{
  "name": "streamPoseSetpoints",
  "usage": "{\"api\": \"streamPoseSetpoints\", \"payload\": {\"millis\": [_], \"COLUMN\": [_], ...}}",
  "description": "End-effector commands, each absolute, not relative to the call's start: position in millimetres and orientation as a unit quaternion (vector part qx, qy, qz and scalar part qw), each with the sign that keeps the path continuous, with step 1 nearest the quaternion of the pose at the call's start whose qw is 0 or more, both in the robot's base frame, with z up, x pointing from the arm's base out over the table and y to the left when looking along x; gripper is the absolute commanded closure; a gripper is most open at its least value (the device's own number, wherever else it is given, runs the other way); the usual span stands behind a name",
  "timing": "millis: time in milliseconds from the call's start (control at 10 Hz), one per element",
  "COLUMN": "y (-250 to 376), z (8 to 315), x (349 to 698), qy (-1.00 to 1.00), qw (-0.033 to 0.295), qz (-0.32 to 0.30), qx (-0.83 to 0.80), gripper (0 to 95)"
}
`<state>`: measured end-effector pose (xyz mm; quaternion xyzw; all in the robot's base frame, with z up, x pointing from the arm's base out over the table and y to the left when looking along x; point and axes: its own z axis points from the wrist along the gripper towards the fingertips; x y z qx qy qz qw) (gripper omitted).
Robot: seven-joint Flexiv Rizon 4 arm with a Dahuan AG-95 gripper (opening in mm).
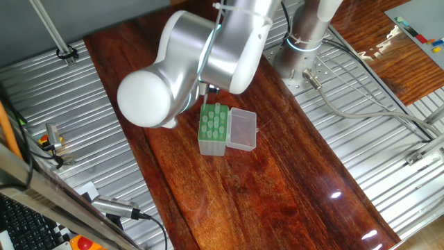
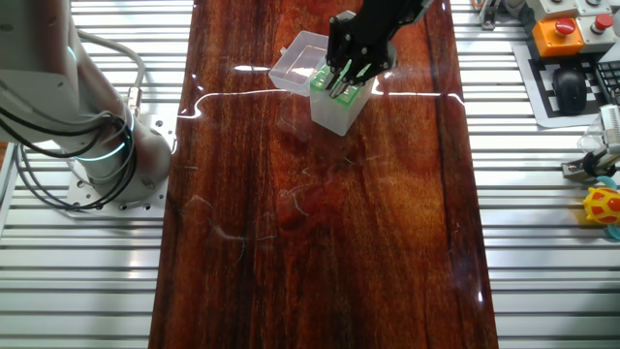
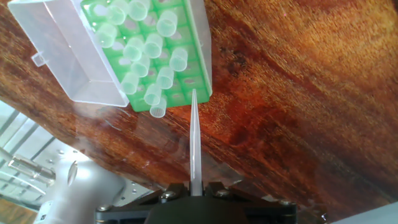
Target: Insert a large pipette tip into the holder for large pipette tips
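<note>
The holder for large pipette tips [image 1: 212,129] is a pale green rack on the wooden table, its clear lid [image 1: 242,130] hinged open beside it. It also shows in the other fixed view [image 2: 343,107] and the hand view [image 3: 155,50], where several tips stand in its holes. My gripper [image 3: 196,186] is shut on a large pipette tip [image 3: 194,140], a thin translucent cone that points at the rack's near edge, its point just over the green rim. In the other fixed view my gripper [image 2: 339,85] hangs right above the rack. In the first fixed view the arm hides the fingers.
The arm's base [image 2: 97,145] stands on the ribbed metal bench beside the wooden board [image 2: 320,242]. An emergency-stop box [image 2: 565,29] and a small yellow toy [image 2: 603,206] lie on the opposite bench side. Cables [image 1: 361,111] run near the base.
</note>
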<state>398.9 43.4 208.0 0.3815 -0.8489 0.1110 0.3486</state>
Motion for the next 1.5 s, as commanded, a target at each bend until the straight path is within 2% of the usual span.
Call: {"api": "streamPoseSetpoints", "payload": {"millis": [100,1400,1500], "y": [44,53,53], "z": [206,191,191], "x": [399,401,401], "qy": [-0.848,-0.831,-0.831], "qw": [0.348,0.360,0.360], "qz": [0.109,0.112,0.114], "qx": [0.385,0.410,0.409], "gripper": [95.0,95.0,76.0]}}
